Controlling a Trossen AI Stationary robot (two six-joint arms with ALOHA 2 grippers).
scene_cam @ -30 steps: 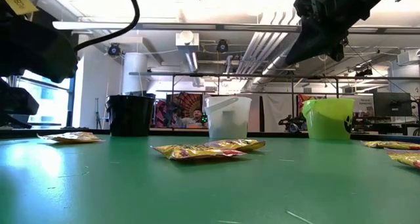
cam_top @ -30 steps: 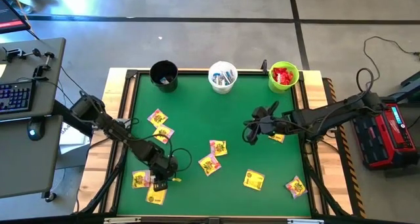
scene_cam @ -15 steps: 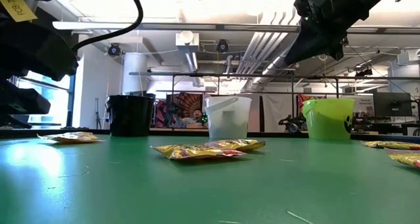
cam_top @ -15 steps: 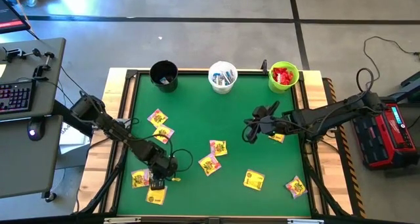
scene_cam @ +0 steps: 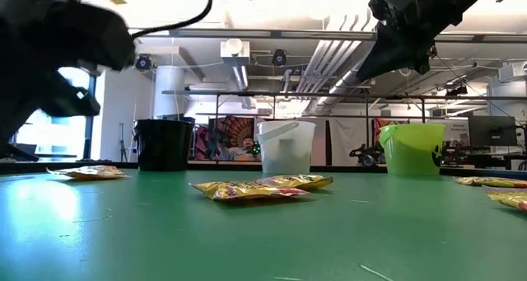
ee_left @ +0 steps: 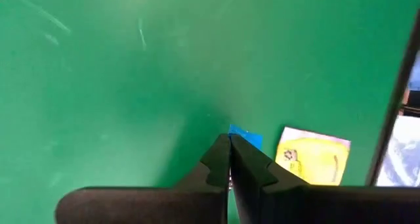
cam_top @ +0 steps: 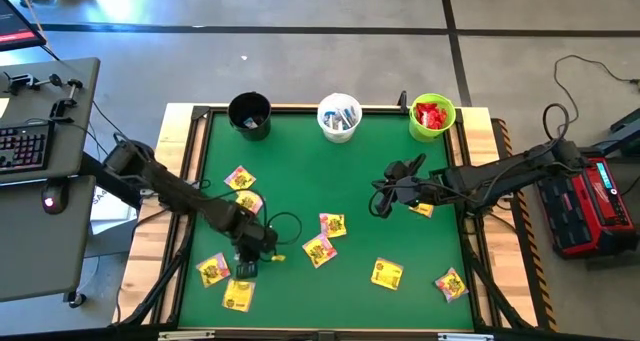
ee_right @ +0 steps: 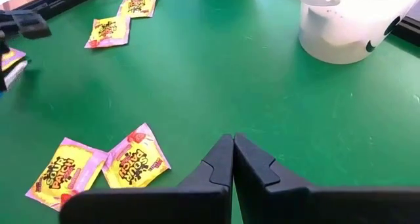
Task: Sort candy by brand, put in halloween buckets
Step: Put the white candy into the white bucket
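High view: yellow candy packets [cam_top: 319, 249] lie scattered flat on the green table [cam_top: 330, 181], most toward the near half. Three buckets stand in a row along the far edge: black bucket [cam_top: 249, 114], white bucket [cam_top: 339, 117] with white-and-blue packets inside, lime green bucket [cam_top: 433, 118] with red packets inside.

Left gripper [cam_top: 246, 270] is low over the near-left part of the table, between two yellow packets [cam_top: 213, 270] and [cam_top: 237, 295]. Left wrist view adds what the overhead can't show: its fingers [ee_left: 216, 159] are clenched, with a small blue piece [ee_left: 245, 138] showing right at the tips; can't tell whether it is actually pinched. One yellow packet [ee_left: 312, 156] lies just beside it.

Right gripper [cam_top: 381, 203] hangs over the right-centre of the table, holding nothing. Right wrist view shows its fingers [ee_right: 221, 161] pressed shut above bare green, two overlapping yellow packets [ee_right: 98, 169] nearby, the white bucket [ee_right: 344, 23] further off.

Low view: gives only the buckets' side profile, all three upright, black [scene_cam: 163, 144], white [scene_cam: 285, 146], green [scene_cam: 410, 147], and how thin a packet [scene_cam: 261, 186] sits on the table. Both arms are dark shapes up top.
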